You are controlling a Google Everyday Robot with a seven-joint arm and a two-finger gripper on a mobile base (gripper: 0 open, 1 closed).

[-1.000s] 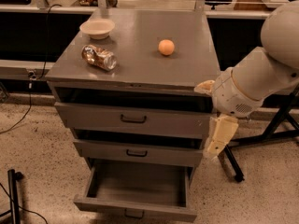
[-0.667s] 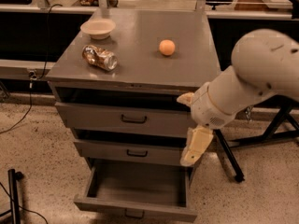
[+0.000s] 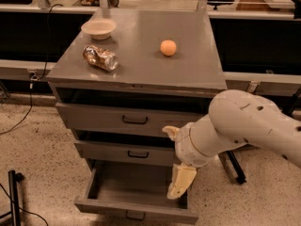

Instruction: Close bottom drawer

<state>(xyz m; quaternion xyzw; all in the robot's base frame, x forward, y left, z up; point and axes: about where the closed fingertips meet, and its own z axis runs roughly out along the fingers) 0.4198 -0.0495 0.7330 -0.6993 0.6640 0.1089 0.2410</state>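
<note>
Nearest you, at 6 o'clock in the view, the grey metal bottom drawer [image 3: 127,185] stands open. Its plain grey inside is bare, and its short front panel runs along the lower edge of the view. The small dark pull handle [image 3: 135,215] is in full view there. The drawer's right rear corner is hidden behind the gripper.

The cream two-finger gripper [image 3: 175,161] hangs over that corner, at about 5 o'clock from the view's centre. Its fingers are spread. The long one [image 3: 181,185] points down toward 6 o'clock into the drawer's right side, and the short stub [image 3: 170,131] juts toward 10 o'clock. Whether the long one touches the drawer wall is hard to tell.

The bulky white arm [image 3: 244,126] comes in from 3 o'clock, bent at a rounded joint, with the wrist angled down and left. Its far end runs out of view on the right. It also covers part of a black stand leg [image 3: 235,166].

Behind the gripper, the middle drawer [image 3: 127,152] and the tall-fronted top drawer [image 3: 117,119] both sit slightly ajar, with their right ends hidden by the arm.

On the grey cabinet top [image 3: 141,74], a crushed metal can [image 3: 100,58] lies at 10 o'clock. A shallow cream bowl [image 3: 99,28] sits just beyond the can, and a small orange ball [image 3: 168,47] is at 12 o'clock, well apart from both.
</note>
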